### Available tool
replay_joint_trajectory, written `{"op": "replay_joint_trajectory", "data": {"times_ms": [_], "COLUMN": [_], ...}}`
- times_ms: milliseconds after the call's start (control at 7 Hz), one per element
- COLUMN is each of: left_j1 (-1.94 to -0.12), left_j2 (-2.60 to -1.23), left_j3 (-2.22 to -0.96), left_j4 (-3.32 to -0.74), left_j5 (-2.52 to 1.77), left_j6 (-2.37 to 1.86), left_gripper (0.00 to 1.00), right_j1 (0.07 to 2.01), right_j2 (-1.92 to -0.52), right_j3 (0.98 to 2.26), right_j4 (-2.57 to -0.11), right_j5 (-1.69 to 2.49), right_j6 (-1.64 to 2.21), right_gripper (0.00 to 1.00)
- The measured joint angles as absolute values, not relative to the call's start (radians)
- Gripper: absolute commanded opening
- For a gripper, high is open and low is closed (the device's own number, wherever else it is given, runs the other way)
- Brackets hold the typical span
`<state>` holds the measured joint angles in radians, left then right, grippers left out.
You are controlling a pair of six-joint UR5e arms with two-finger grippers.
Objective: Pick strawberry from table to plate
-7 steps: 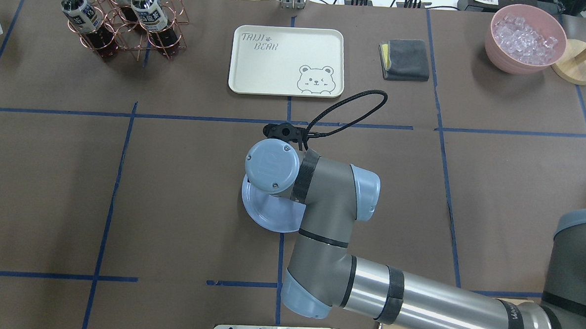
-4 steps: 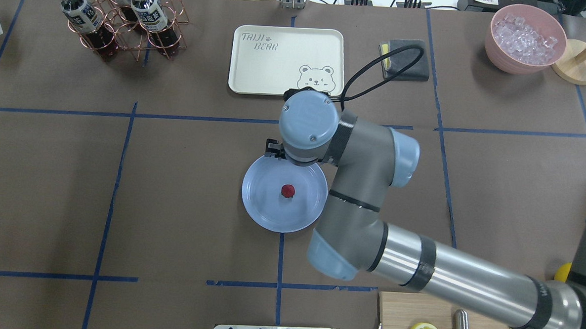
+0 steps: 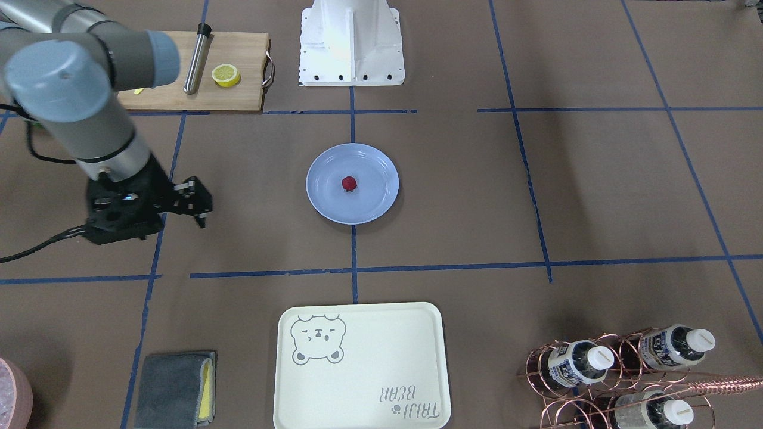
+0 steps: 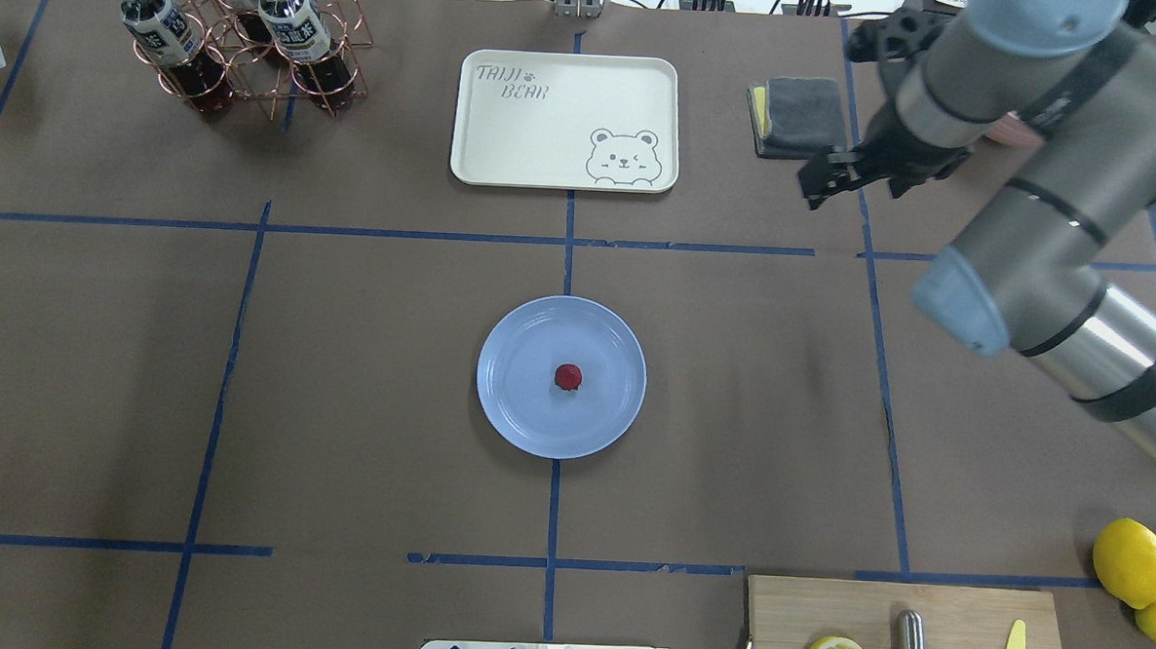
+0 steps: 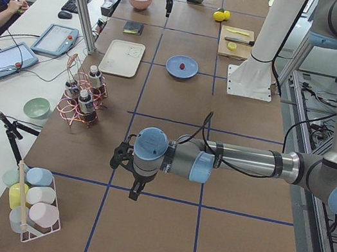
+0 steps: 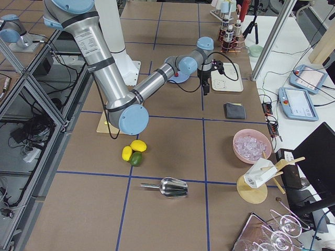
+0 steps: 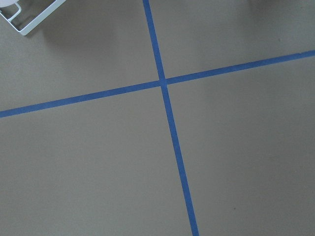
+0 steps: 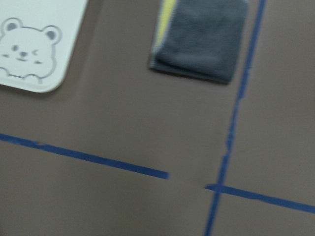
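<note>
Fingers on the right arm (image 4: 823,177) hang spread and empty near the grey cloth (image 4: 800,115), while the fingers on the left arm (image 5: 135,191) are empty too, though I cannot tell whether they are spread or shut; since the strawberry (image 4: 567,376) rests mid-plate (image 4: 516,405) on the desk (image 4: 361,374), only a low sweep back could knock it off.

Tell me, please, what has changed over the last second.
The right arm swung off the plate, away from the robot and to its right; the right gripper now hangs near the grey cloth. The strawberry, hidden a second ago, lies uncovered at the plate's centre, let go. Plate, tray and bottles stayed put.
</note>
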<state>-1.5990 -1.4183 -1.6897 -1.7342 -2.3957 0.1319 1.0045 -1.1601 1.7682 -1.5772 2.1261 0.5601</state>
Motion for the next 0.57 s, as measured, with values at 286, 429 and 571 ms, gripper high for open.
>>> {"op": "replay_joint_trajectory", "data": {"times_ms": [286, 429, 571], "left_j1": [-1.6, -1.601, -1.601], "left_j2": [-1.405, -1.403, -1.402], "left_j3": [-1.694, -1.695, -1.695], "left_j4": [-1.736, -1.736, -1.736], "left_j5": [-2.366, -2.363, -2.361], "left_j6": [0.132, 0.132, 0.132], "left_gripper": [1.0, 1.0, 1.0], "right_j1": [1.222, 1.289, 1.349], "right_j2": [-1.402, -1.522, -1.625], "right_j3": [1.801, 1.794, 1.76], "right_j4": [-1.559, -1.518, -1.45], "right_j5": [2.206, 2.206, 2.19], "right_j6": [0.267, 0.158, 0.091], "right_gripper": [1.0, 1.0, 1.0]}}
